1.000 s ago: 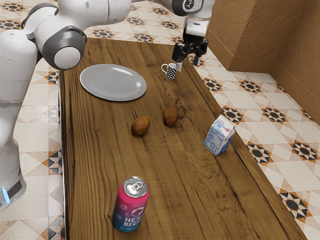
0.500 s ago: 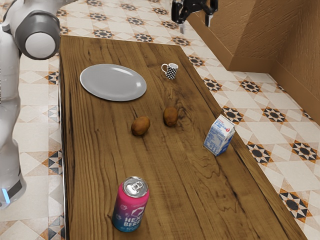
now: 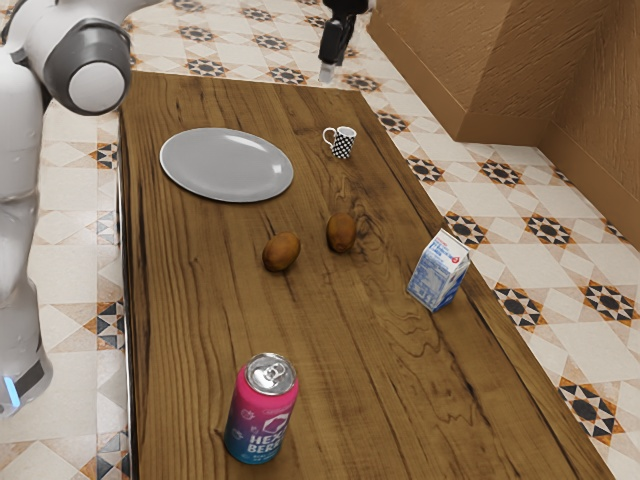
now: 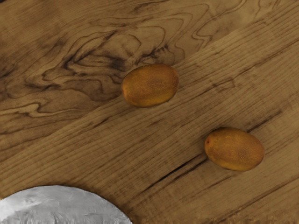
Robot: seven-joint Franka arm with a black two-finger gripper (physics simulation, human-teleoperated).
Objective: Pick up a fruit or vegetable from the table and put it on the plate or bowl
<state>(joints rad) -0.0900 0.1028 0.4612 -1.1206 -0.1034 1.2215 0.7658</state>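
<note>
- Exterior view: my tool (image 3: 328,68) hangs high over the far end of the table (image 3: 380,360), well above everything and touching nothing. It is seen edge-on, so I can't tell if it is wide or narrow. It holds nothing.
- Exterior view: there are two brown kiwi-like fruits mid-table. The left kiwi (image 3: 281,252) is on the exterior view's left and the right kiwi (image 3: 342,232) is just beside it, apart, not touching.
- Exterior view: the grey plate (image 3: 226,164) is bare and sits farther back, toward the exterior view's left, near the fruits but apart from them.
- Exterior view: distractors are a checkered mug (image 3: 341,143) near the far edge, a milk carton (image 3: 438,270) on the exterior view's right and a pink can (image 3: 262,408) up front.
- Wrist view: looking down on wood grain I see one kiwi (image 4: 150,85), a second kiwi (image 4: 234,149) apart from it and the plate's rim (image 4: 56,207) at a corner. I can't match these to left and right.
- Step, my judgement: this is pre-grasp, nothing is picked, and the task has barely begun.
- Next, my judgement: pick one kiwi, bring the tool down over it, straddle its short axis and close. The fruit is rounded and may roll if nudged, and its neighbour is close, so I should come in straight.
</note>
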